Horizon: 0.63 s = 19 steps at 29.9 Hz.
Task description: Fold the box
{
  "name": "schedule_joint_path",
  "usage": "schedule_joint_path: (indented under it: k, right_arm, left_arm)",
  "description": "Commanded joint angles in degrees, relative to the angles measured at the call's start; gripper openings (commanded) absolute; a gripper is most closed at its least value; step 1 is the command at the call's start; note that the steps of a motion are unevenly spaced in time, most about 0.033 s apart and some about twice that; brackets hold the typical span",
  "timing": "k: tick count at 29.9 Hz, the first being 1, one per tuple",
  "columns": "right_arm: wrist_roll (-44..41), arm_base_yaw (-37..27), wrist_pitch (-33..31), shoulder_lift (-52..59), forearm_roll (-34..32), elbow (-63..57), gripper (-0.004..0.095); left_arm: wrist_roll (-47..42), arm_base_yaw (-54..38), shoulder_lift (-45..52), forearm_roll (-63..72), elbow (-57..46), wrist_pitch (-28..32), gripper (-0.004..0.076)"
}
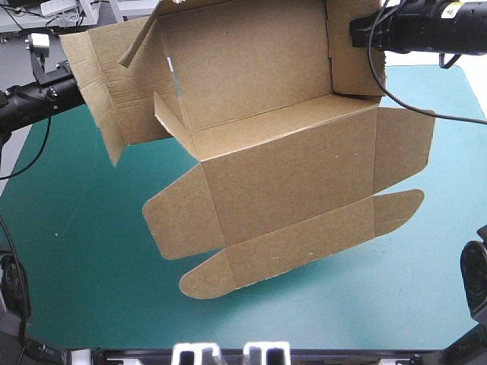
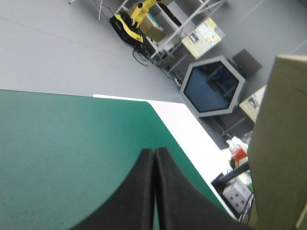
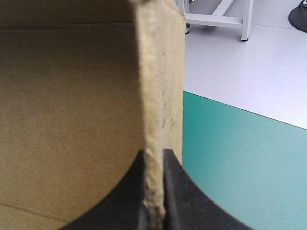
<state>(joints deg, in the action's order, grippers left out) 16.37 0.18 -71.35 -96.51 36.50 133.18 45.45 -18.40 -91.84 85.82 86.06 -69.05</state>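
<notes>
The brown box (image 1: pixel 281 167) hangs tilted above the teal-green cover, its back and side walls raised and its lid panel and flaps sloping down toward the near edge. My right gripper (image 1: pixel 354 34) is at the box's far right wall. In the right wrist view that gripper (image 3: pixel 154 158) is shut on the edge of the board (image 3: pixel 160 96). My left gripper (image 2: pixel 154 151) is shut with nothing in it. The box's left flap (image 2: pixel 283 153) stands just beside it. In the high view the left arm (image 1: pixel 42 91) ends behind that flap (image 1: pixel 99 84).
Bare teal-green cover (image 1: pixel 76 251) shows under and in front of the lifted box, out to the near and left edges. A black round part (image 1: pixel 475 281) sits at the table's right edge.
</notes>
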Motion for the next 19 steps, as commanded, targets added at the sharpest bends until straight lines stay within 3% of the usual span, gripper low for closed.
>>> schedule_joint_path:
  k: [1, 19]
  right_arm:
    - [-0.68, -0.33, 1.77, 1.93, 3.09, 1.61, -0.0024]
    - [-1.30, -0.33, 7.59, -1.35, 4.13, 1.50, -0.0024]
  left_arm:
    - [-1.03, 1.74, 5.40, 0.81, 2.61, -5.27, -0.0010]
    - [-6.12, 7.12, 14.49, -1.31, 2.61, -5.11, -0.0011]
